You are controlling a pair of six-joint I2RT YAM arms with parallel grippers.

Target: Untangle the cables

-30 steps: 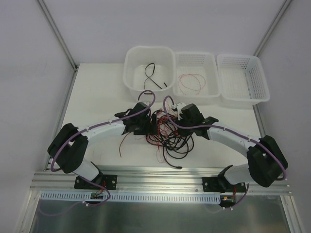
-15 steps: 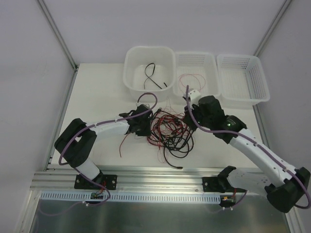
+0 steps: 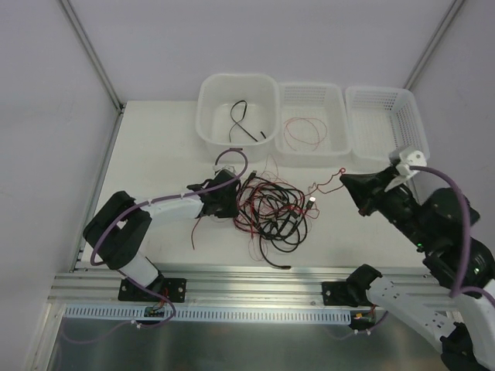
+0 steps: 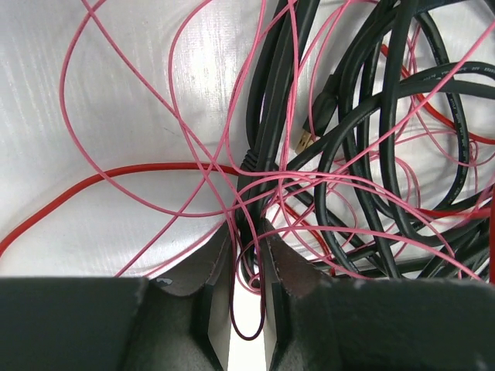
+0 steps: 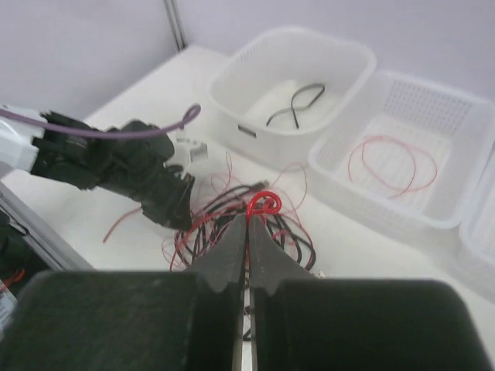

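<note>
Two grippers of mine were both closed on strands. My left gripper [image 4: 247, 236] lay low on the table [image 3: 155, 147], its fingers pinched on a black cable [image 4: 249, 193], with a thin loop of wire caught in the narrow gap between them. Just ahead of those fingers lay the tangle [image 3: 271, 209]. Its thick black cables were coiled over one another, with thin red wires [image 4: 66, 77] crossing on top. A small plug [image 4: 305, 141] with a gold tip sat a little ahead and to the right. A thicker red strand [image 4: 155, 165] ran off to the left of the fingertips.

My right gripper [image 5: 249, 220] was raised off the table, well to the right of the tangle. Its fingers were pressed together on a curl of red wire [image 5: 263, 204], which stretched from the tips back to the heap. Beyond and left of those tips, my left arm lay against the heap.

Farther ahead stood three white containers in a row. The tub [image 3: 238, 77] held a single black lead [image 3: 241, 124]. Beside it, the mesh basket [image 3: 311, 86] held a red loop [image 3: 303, 133]. The end basket [image 3: 387, 93] stood just past that.
</note>
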